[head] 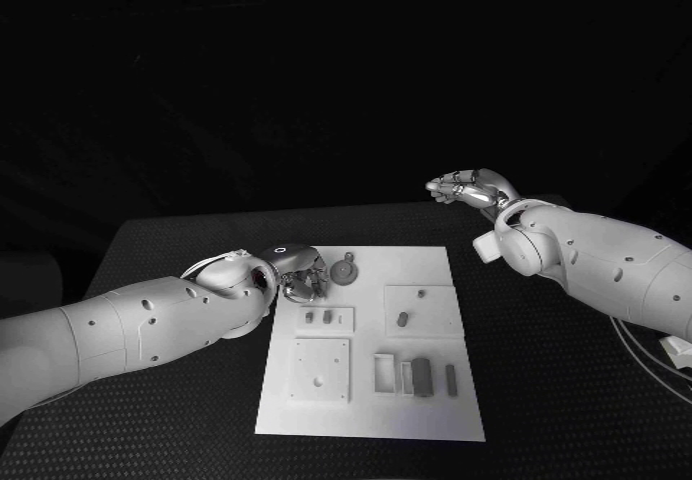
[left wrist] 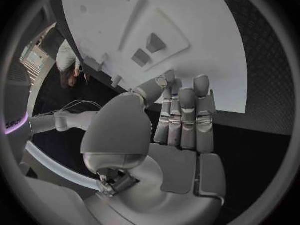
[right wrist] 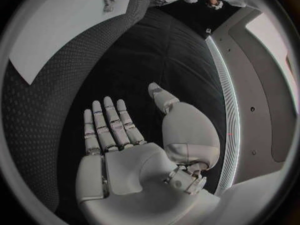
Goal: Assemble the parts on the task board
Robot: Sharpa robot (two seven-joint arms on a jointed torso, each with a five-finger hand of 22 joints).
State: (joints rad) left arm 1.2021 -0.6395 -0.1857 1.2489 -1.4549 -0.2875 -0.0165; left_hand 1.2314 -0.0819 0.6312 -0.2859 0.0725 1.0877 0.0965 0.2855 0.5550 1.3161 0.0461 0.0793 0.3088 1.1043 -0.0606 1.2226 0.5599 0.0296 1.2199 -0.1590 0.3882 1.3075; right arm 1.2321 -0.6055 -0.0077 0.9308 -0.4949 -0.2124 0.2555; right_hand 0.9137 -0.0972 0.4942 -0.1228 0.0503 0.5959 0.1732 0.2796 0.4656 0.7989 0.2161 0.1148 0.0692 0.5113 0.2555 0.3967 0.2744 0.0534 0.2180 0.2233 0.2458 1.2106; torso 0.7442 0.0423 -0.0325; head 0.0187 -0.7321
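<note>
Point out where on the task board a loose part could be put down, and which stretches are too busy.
Free: the task board's near strip below the square plate and the slotted block, and its far right corner beyond the small raised plate. Crowded: the far left corner, where the left hand sits beside the round part. The right hand is raised off the board.

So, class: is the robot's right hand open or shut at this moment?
Open. The right hand has its fingers stretched out and apart, holding nothing, above the black table.

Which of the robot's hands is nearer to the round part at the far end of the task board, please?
Left. The left hand sits right beside the round part on the task board; the right hand is raised beyond the board's far right corner.
</note>
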